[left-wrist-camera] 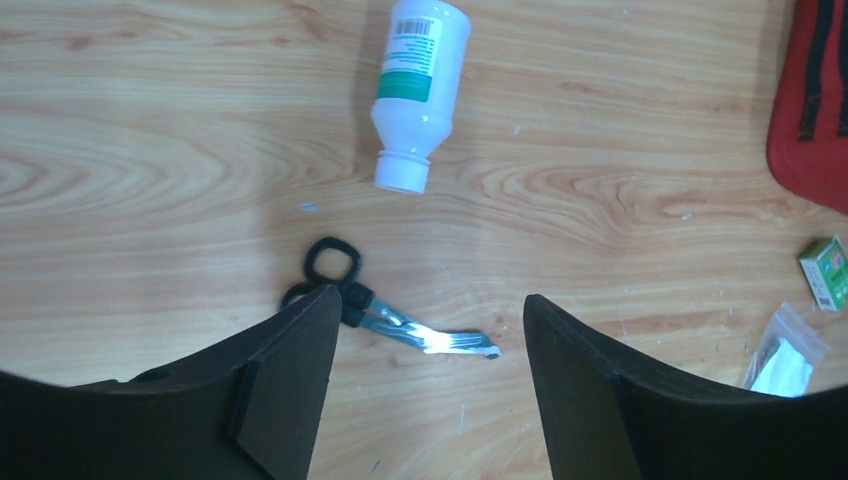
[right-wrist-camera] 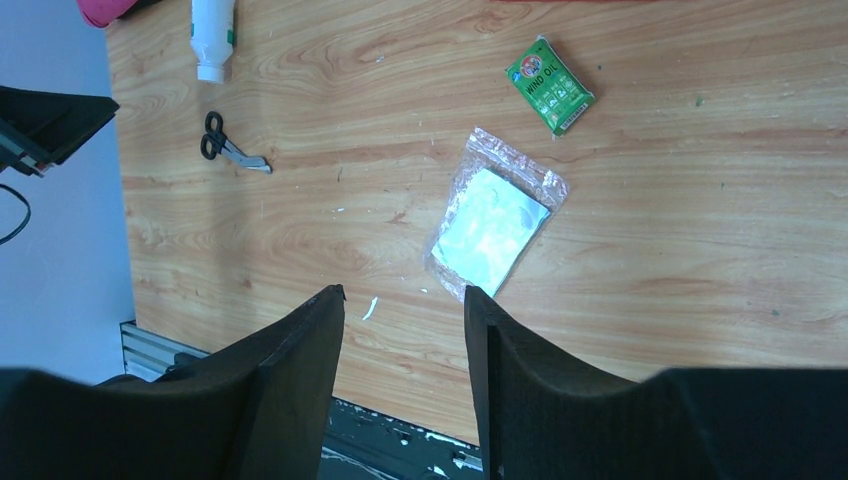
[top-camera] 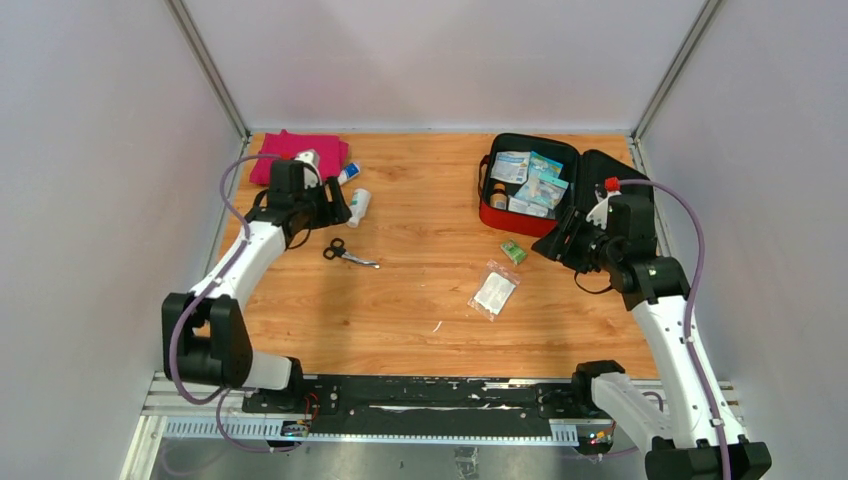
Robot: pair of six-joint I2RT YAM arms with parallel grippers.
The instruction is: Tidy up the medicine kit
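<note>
The red medicine kit (top-camera: 497, 215) lies open at the back right with several packets and a small bottle inside; its red edge shows in the left wrist view (left-wrist-camera: 805, 120). My left gripper (top-camera: 335, 208) is open and empty above the table, behind the black-handled scissors (top-camera: 348, 254), which also show in the left wrist view (left-wrist-camera: 400, 322) between my fingers. A white bottle (top-camera: 358, 206) lies beside it, also in the left wrist view (left-wrist-camera: 418, 85). My right gripper (top-camera: 562, 240) is open and empty beside the kit's front right corner. A clear bag with white content (top-camera: 495, 290) and a green sachet (top-camera: 514, 251) lie in the middle.
A folded pink cloth (top-camera: 292, 152) lies at the back left with a small tube (top-camera: 347, 173) by it. In the right wrist view the bag (right-wrist-camera: 492, 226), green sachet (right-wrist-camera: 550, 85), scissors (right-wrist-camera: 228, 143) and bottle (right-wrist-camera: 213, 35) show, with the table's near edge below.
</note>
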